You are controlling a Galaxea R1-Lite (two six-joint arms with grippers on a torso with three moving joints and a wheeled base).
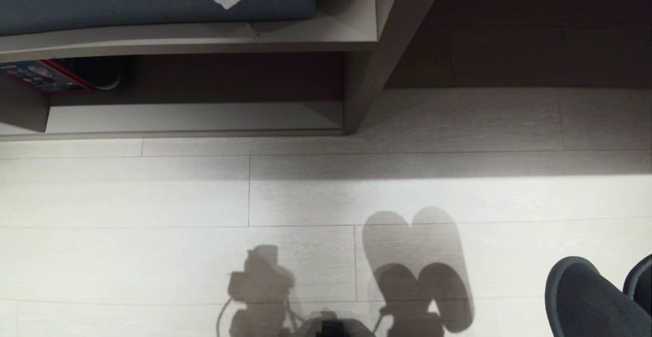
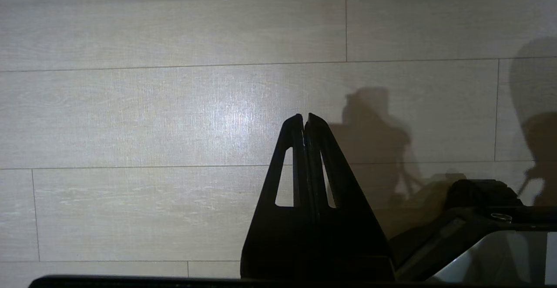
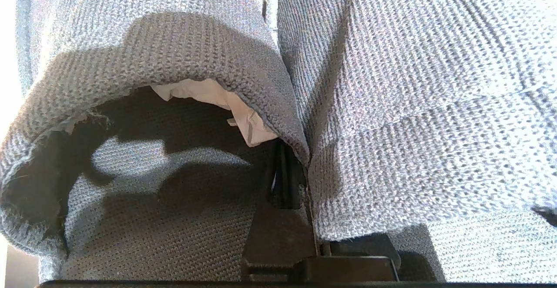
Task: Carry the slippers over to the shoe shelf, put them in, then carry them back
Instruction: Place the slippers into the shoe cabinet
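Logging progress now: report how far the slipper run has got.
Picked up: the right gripper is shut on the slippers, held above the floor. In hand: the carry. Left: the shoe shelf shows no slippers, so placing and return remain. Left gripper hangs shut, empty.

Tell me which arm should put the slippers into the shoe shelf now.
Right. Its pincer is shut on the slippers, which hang low right of the shoe shelf. The left pincer is shut, empty, over bare floor.
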